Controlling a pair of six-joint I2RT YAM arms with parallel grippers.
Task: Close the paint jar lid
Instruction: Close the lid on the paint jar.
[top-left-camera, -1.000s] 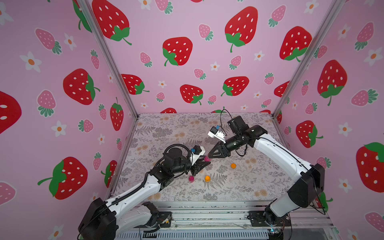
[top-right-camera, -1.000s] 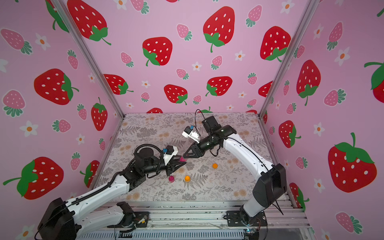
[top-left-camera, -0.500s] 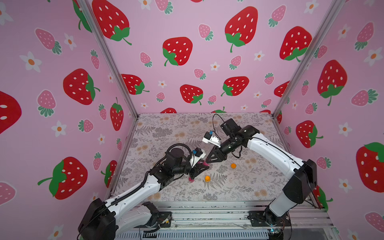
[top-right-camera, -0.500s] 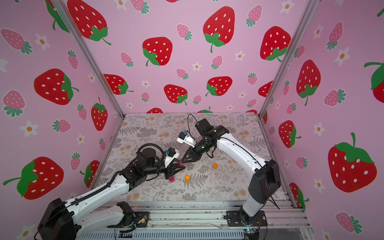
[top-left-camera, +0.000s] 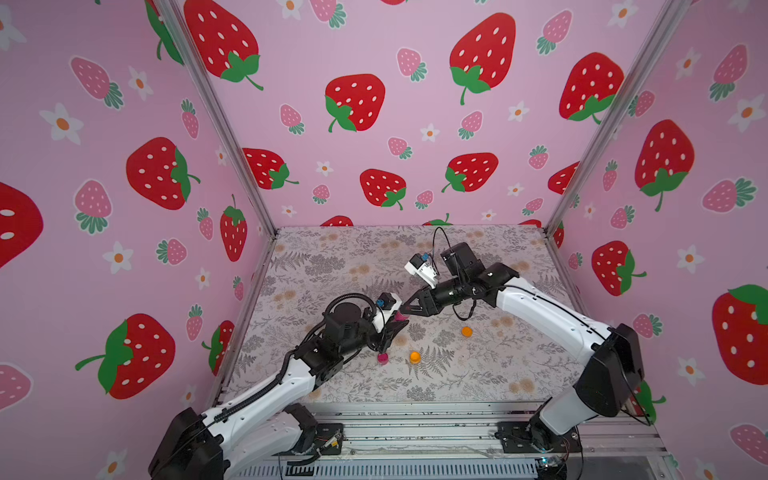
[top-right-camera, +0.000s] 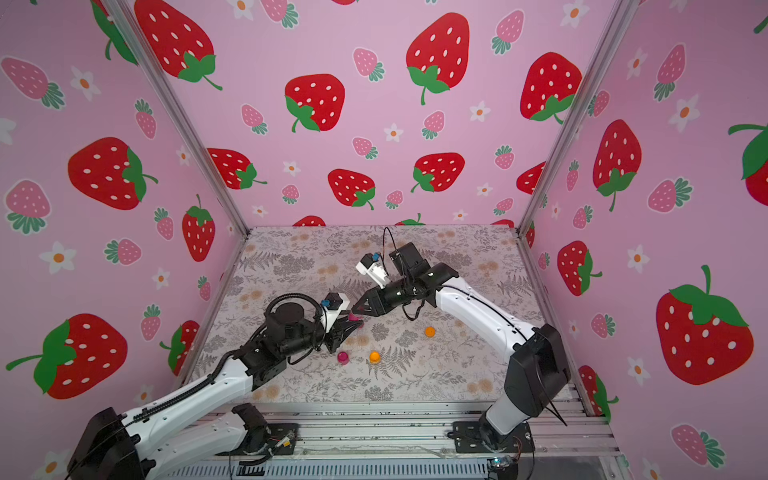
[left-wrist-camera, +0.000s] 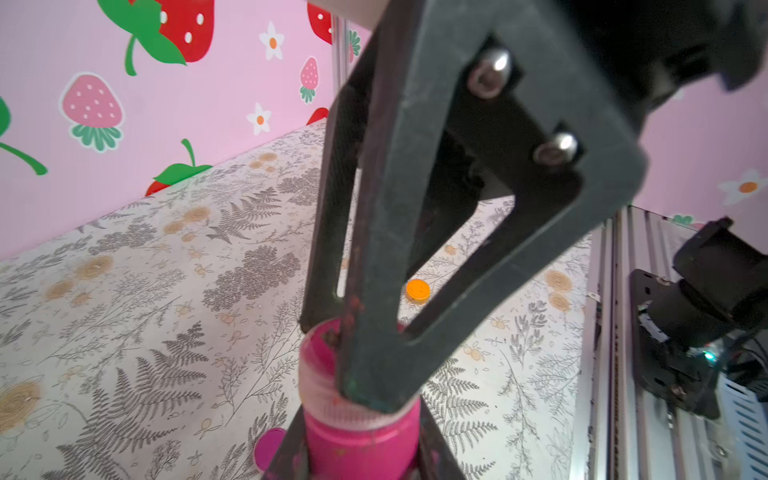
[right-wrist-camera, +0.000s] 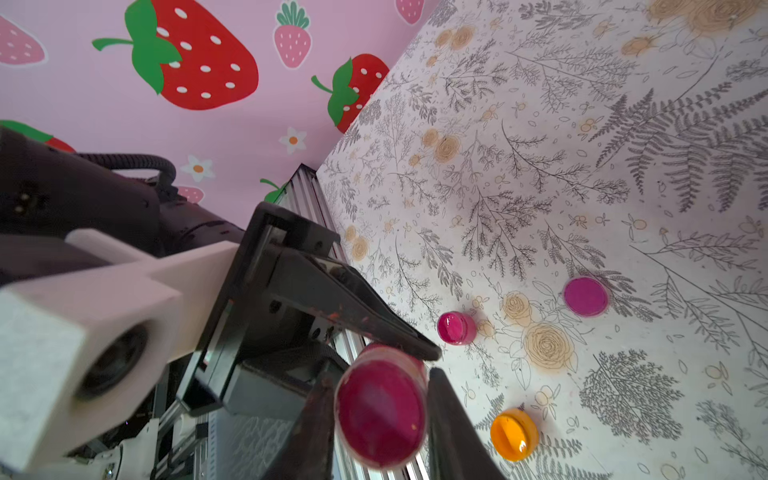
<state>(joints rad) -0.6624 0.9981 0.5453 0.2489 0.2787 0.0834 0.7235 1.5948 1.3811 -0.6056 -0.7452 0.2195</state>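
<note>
Lid (left-wrist-camera: 321, 390) pinched in right gripper (left-wrist-camera: 353, 365), atop paint jar (left-wrist-camera: 358, 438) clamped by left gripper (left-wrist-camera: 361, 459), join visible only from left wrist view

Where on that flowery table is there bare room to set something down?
The table is bare along the back wall and along the front rail. The middle is crowded: the left end effector and right end effector meet there, with a magenta pot, an orange pot and an orange cap nearby.
</note>
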